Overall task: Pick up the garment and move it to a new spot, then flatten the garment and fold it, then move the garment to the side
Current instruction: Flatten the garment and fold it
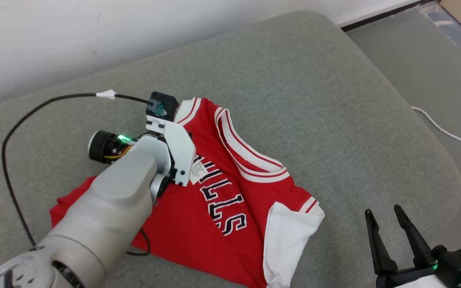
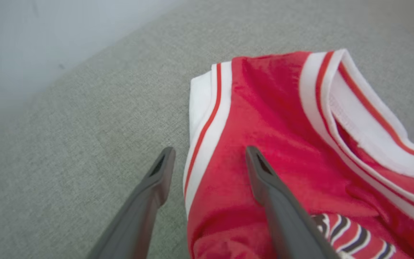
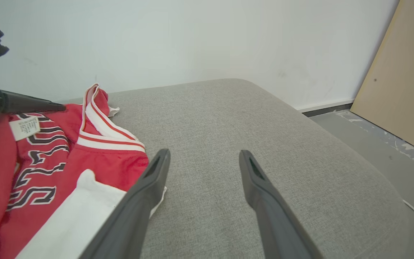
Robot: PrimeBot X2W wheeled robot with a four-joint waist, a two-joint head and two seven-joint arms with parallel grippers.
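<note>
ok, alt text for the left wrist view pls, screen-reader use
A red jersey with white-and-red striped trim lies on a grey cushion. The open left tool straddles the jersey's striped edge, one tip over bare cushion and the other over red cloth. A pale wall runs along the upper left.

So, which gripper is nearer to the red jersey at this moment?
Left. The left gripper hangs open over the jersey, straddling its striped edge. The right gripper hangs open over the grey cushion, apart from the jersey, beside its white sleeve.
</note>
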